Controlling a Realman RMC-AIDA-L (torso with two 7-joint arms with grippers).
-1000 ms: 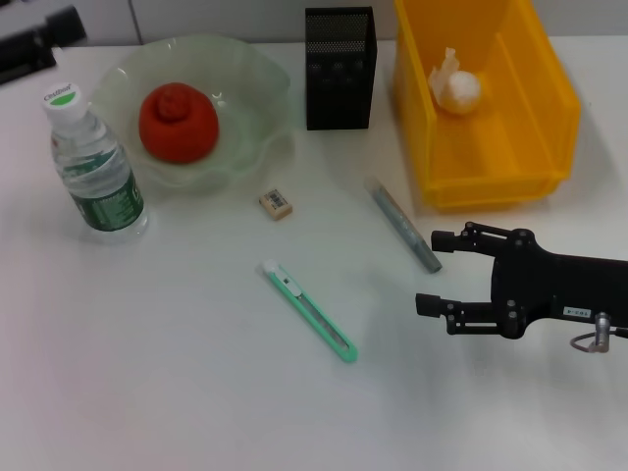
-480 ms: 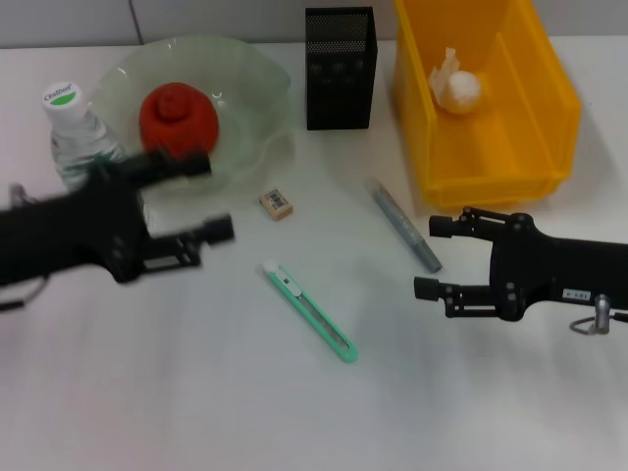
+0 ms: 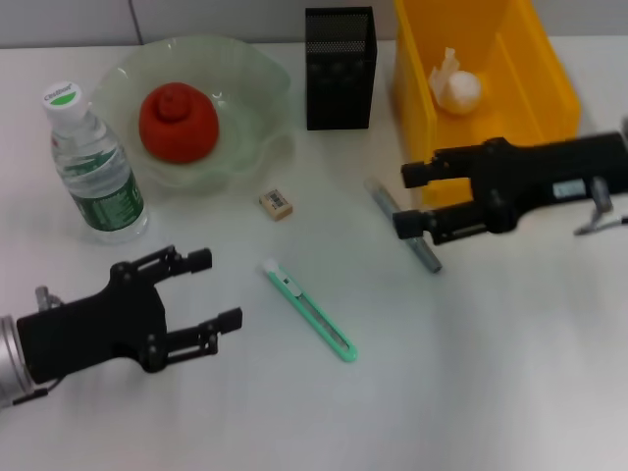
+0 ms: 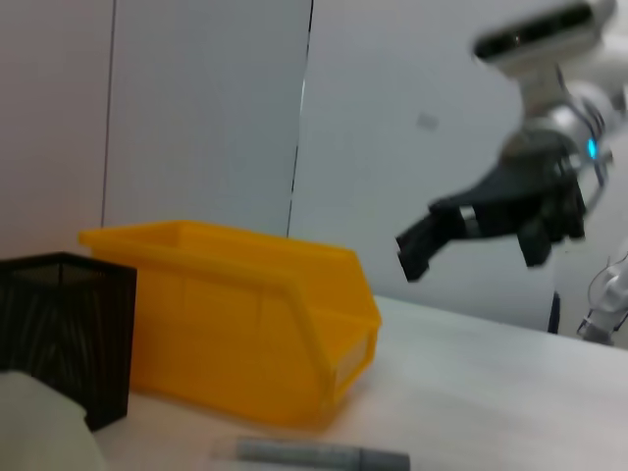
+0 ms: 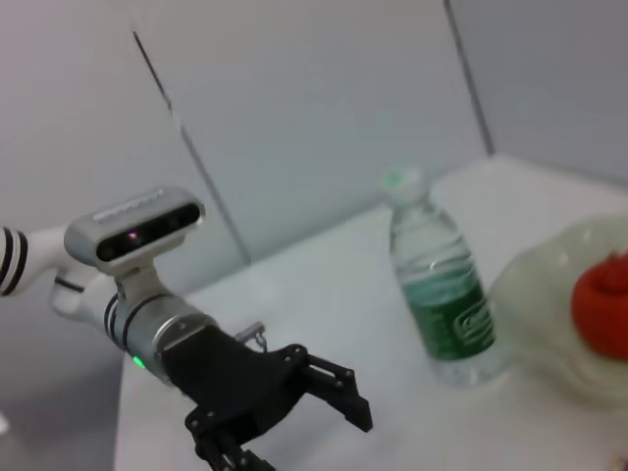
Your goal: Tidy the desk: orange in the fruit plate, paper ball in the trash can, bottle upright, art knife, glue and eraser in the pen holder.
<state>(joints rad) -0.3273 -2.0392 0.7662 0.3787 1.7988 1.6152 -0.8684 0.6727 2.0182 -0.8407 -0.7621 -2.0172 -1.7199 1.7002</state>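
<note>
Currently: right hand (image 3: pixel 405 200) fingers apart over glue stick (image 3: pixel 402 224), centre right, left hand (image 3: pixel 214 289) spread, lower left, knife (image 3: pixel 309 310) centre.

— What did the desk hold?
— A smooth, matt white desk (image 3: pixel 471 392) carried a translucent, glassy-looking fruit plate (image 3: pixel 245 93) with a rough-skinned orange (image 3: pixel 178 121). Beside the plate stood a clear plastic bottle (image 3: pixel 96 169) with a glossy label.
— And right of the plate?
— A black wire-mesh pen holder (image 3: pixel 340 67), a glossy yellow plastic bin (image 3: pixel 549 108) holding crumpled white paper (image 3: pixel 454 86), and the matt black right gripper (image 3: pixel 410 198).
</note>
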